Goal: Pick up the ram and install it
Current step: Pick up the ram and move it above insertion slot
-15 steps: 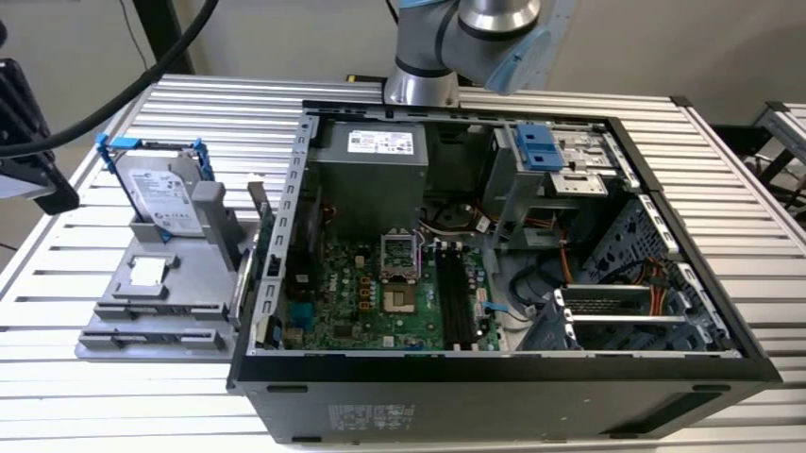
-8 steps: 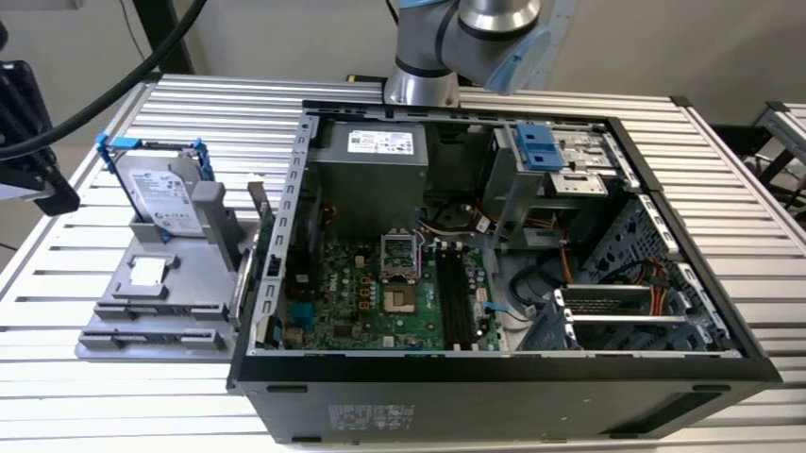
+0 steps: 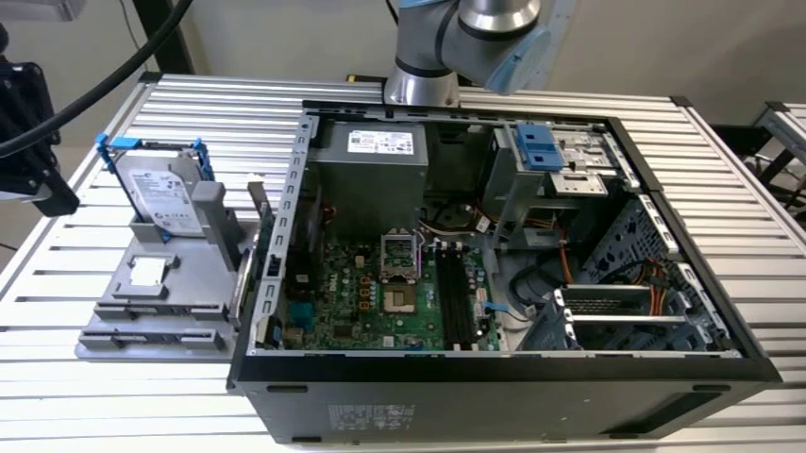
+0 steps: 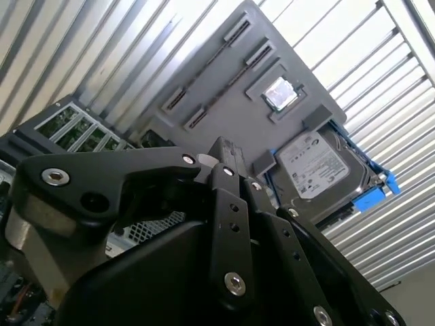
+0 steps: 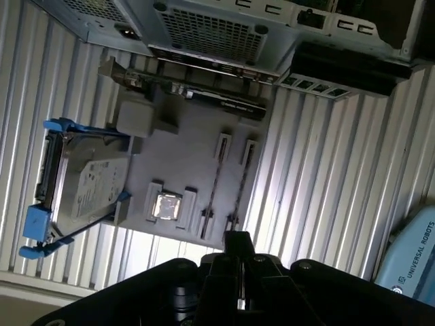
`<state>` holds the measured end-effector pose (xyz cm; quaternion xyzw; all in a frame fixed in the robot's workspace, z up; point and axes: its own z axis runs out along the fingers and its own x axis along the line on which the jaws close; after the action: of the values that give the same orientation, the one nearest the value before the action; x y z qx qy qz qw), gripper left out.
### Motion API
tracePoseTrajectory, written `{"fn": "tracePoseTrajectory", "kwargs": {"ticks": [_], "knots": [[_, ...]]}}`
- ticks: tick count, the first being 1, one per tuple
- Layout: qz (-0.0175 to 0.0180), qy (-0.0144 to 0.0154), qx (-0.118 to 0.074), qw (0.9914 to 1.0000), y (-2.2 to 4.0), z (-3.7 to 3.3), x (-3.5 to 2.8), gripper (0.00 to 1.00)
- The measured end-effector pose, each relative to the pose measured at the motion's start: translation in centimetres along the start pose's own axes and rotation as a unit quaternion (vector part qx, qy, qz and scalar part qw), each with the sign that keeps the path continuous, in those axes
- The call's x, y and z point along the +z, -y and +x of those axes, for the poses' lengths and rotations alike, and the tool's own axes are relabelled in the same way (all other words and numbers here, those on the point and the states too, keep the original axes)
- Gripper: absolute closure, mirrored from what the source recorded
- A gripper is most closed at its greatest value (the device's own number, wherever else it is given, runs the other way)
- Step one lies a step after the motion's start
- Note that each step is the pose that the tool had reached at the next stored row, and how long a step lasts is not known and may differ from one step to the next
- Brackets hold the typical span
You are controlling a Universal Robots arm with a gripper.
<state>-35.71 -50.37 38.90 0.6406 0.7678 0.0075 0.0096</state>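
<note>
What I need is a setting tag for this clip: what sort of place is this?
Probably a robotics lab bench for computer assembly: an open computer case lies on a slatted metal table, a grey fixture beside it holds a hard drive, and a robot arm stands by the case.

Bright even light on the slatted table (image 3: 743, 170), white glare on its slats in the second wrist view, computer case (image 3: 504, 387) interior shadowed, gripper (image 4: 223, 146) dark against the glare.

Ribbed bare metal table (image 3: 743, 179), matt grey plastic tray (image 3: 139, 326), smooth black plastic tool (image 4: 223, 153)
</note>
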Motion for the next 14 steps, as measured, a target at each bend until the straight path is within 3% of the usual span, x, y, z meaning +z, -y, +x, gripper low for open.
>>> {"fn": "tracePoseTrajectory", "kwargs": {"ticks": [4, 7, 14], "knots": [[0.0035, 0.0001, 0.027, 0.99963, 0.0, 0.0, 0.05, 1.0], [0.0047, 0.0004, 0.048, 0.99882, 0.0, 0.0, 0.12, 1.0], [0.0065, 0.0011, 0.1, 0.99493, 0.0, 0.0, 0.28, 1.0]]}}
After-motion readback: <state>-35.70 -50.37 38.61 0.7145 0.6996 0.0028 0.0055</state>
